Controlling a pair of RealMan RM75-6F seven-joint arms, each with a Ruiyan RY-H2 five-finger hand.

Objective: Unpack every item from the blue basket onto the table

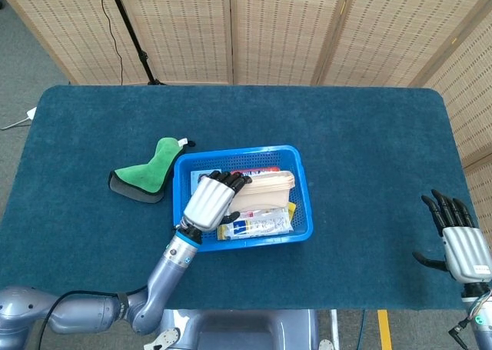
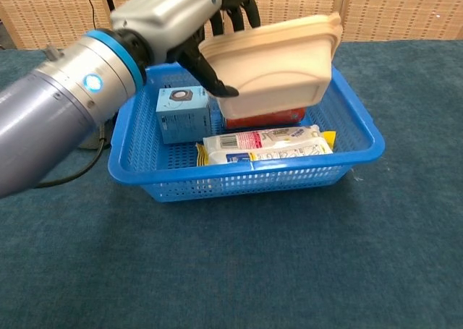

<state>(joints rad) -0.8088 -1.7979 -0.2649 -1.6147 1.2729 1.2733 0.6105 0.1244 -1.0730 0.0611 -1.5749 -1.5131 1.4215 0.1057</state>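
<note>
Beige lidded container is gripped by the left hand at its left end, lifted above the blue basket and tilted, right end higher. Basket sits mid-counter, slightly skewed. Inside: small light-blue box at left, white wipes pack along the near wall with a yellow packet at its right end, red can partly hidden under the container. Green cloth lies on the counter just left of the basket. Right hand is seen at the counter's near right edge, fingers apart, nothing held, well apart from the basket
</note>
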